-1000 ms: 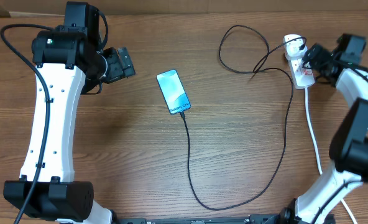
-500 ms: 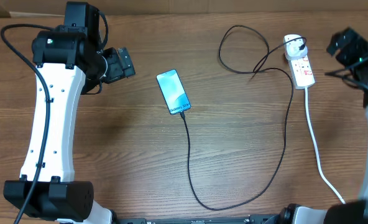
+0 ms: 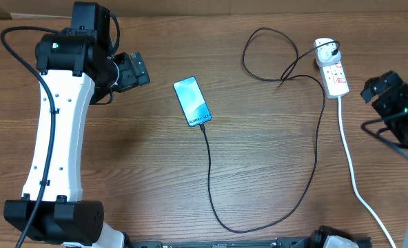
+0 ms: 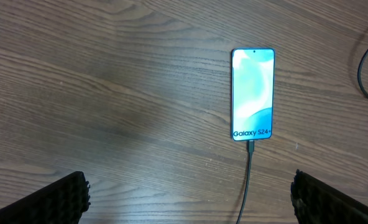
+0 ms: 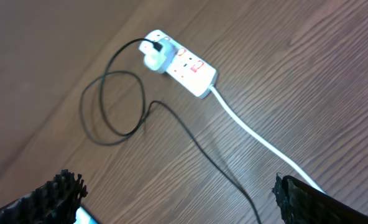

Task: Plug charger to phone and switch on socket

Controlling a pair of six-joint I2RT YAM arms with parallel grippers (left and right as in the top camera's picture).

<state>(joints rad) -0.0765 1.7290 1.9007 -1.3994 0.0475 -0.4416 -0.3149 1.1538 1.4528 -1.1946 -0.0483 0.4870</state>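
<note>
Cable slack lies nearest, at the bottom centre of the overhead frame, where the charger (image 3: pixel 211 180) turns in a wide U on the wooden table (image 3: pixel 135 179). The white left arm (image 3: pixel 52 138) rises along the left side of that frame.

Mid-frame findings:
- The phone (image 3: pixel 192 101) lies flat, screen up and lit blue-teal, slightly left of centre, its lower end toward the bottom of the frame.
- In the left wrist view the charger's plug tip (image 4: pixel 250 144) meets the phone's bottom edge, directly below the "Galaxy S24+" text.
- The right gripper (image 3: pixel 380 88) sits at the right edge of the overhead frame, below and right of the socket and apart from it. In the right wrist view its fingers (image 5: pixel 50 198) stand in the two lower corners, spread wide, with nothing between them.
- The thick white cord (image 3: pixel 349 151) runs from the socket down the right side.

Far findings:
- The left gripper (image 3: pixel 136 70) hangs at upper left, left of the phone and clear of it. Its fingers (image 4: pixel 59 200) are parted fully and hold nothing.
- The charger's other leg climbs the right half, loops at upper centre and ends at the socket (image 3: pixel 332 71), upper right.
- A mains adapter (image 5: pixel 154 57) is seated at the socket's far end, beside the red-marked switches (image 5: pixel 191 65). Switch position cannot be told.
</note>
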